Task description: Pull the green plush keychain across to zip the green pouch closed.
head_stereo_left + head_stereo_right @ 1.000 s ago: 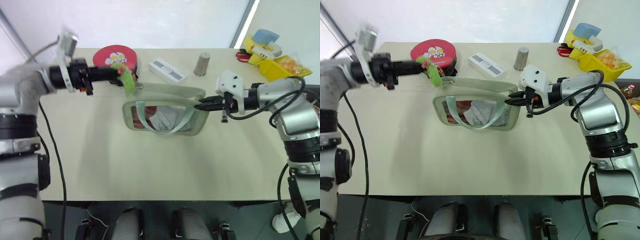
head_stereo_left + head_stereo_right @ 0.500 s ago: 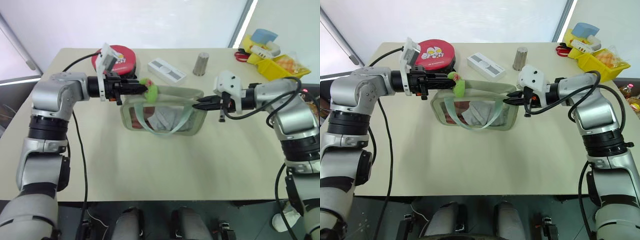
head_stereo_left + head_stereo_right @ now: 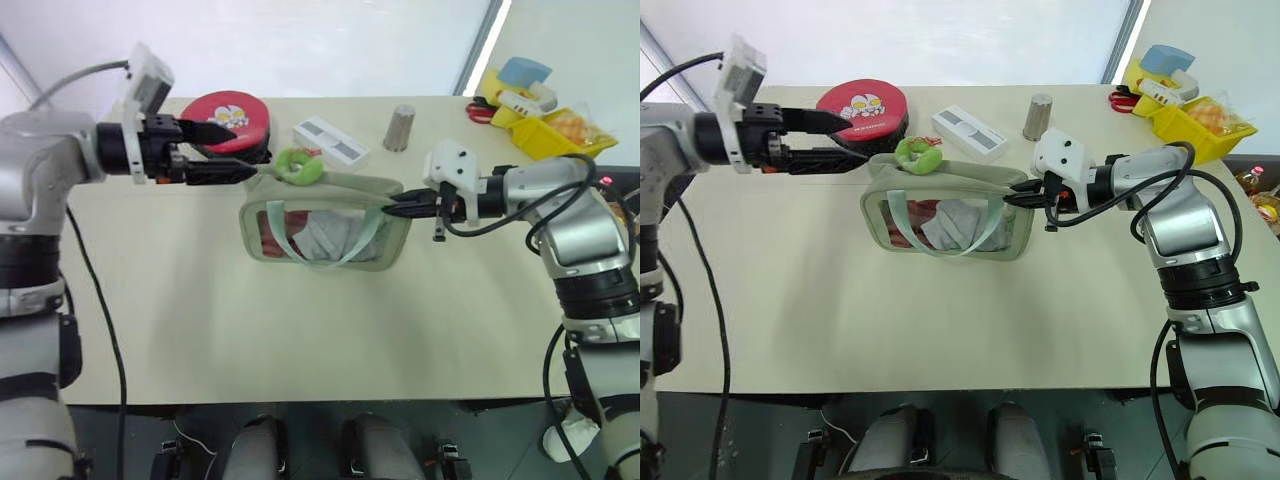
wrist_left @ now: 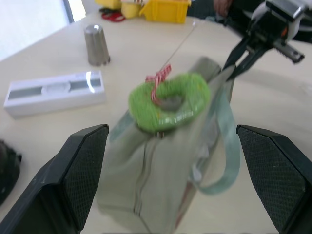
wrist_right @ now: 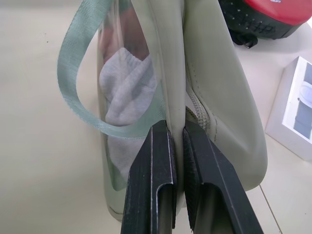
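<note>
Keychain: we find the green plush keychain (image 3: pixel 297 166) atop the green pouch (image 3: pixel 325 232), left end.
Left gripper (image 3: pixel 232 150): released, clear of it.
Right gripper (image 3: pixel 392 210): clenched on pouch edge.
Advice: verify zipper fully closed before releasing.

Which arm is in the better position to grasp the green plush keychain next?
Left. The left gripper is open beside the green plush keychain and points at it. The right gripper is shut on the green pouch, steadying its far end.

Red round case (image 3: pixel 229 119), white box (image 3: pixel 331 141), metal cup (image 3: pixel 401 128).
</note>
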